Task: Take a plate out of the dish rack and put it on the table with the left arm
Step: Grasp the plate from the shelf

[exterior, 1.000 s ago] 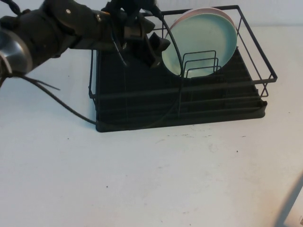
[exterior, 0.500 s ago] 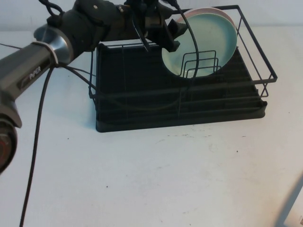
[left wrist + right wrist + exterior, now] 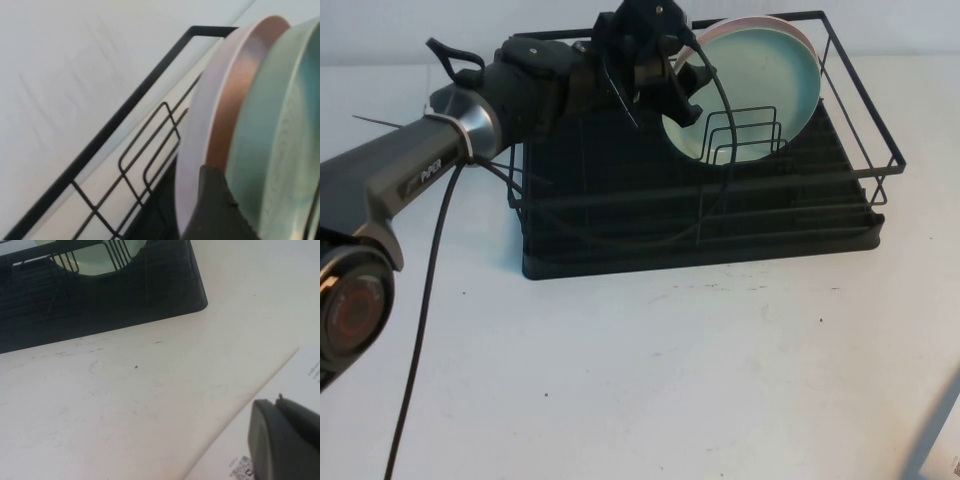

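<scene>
The mint-green plate (image 3: 755,85) stands on edge at the back right of the black dish rack (image 3: 620,215), leaning on a pale pink plate (image 3: 765,21) behind it. My left gripper (image 3: 677,88) reaches over the rack's back left and is open at the mint plate's left rim. In the left wrist view one finger (image 3: 217,210) sits by the pink plate (image 3: 212,110), right beside the mint plate's (image 3: 280,130) edge; the other finger is out of view. My right gripper (image 3: 282,440) is shut and empty, low over the white table (image 3: 620,380) at the front right.
Upright wire dividers (image 3: 740,135) stand in front of the plates. The rack's top rail (image 3: 880,140) runs around them. The left arm's black cable (image 3: 420,330) trails over the table's left. A printed paper sheet (image 3: 300,370) lies under the right gripper.
My left arm has swung right along the rack's back, bringing the gripper from the rack's middle up to the mint plate's left rim. The plates and the right arm have not moved.
</scene>
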{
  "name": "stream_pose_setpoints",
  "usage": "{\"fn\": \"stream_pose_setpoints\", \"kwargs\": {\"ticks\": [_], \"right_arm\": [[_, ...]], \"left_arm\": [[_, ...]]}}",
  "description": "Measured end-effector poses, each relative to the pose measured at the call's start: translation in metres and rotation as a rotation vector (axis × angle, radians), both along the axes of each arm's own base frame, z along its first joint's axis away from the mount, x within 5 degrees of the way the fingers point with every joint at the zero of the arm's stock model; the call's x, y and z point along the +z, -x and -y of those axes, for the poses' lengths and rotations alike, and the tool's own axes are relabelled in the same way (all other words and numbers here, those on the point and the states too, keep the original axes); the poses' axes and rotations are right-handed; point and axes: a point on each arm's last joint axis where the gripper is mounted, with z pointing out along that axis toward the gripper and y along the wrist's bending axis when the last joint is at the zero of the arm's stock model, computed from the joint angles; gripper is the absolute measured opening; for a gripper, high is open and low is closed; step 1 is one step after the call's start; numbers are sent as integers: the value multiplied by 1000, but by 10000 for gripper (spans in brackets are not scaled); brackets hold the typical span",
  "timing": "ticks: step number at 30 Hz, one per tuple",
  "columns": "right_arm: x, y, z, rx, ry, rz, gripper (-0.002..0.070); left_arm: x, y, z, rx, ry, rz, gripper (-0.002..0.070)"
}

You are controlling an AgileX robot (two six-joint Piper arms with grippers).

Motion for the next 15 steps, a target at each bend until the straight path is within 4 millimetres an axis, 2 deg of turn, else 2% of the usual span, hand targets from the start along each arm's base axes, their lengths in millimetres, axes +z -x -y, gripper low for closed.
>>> {"fn": "stream_pose_setpoints", "kwargs": {"ticks": [8, 15], "right_arm": [[0, 0, 0, 0, 0, 0, -20], [0, 0, 0, 1, -9, -1, -20]], "left_arm": [[-7, -5, 1, 27, 42, 2, 388], [-23, -11, 4, 40, 86, -33, 375]]}}
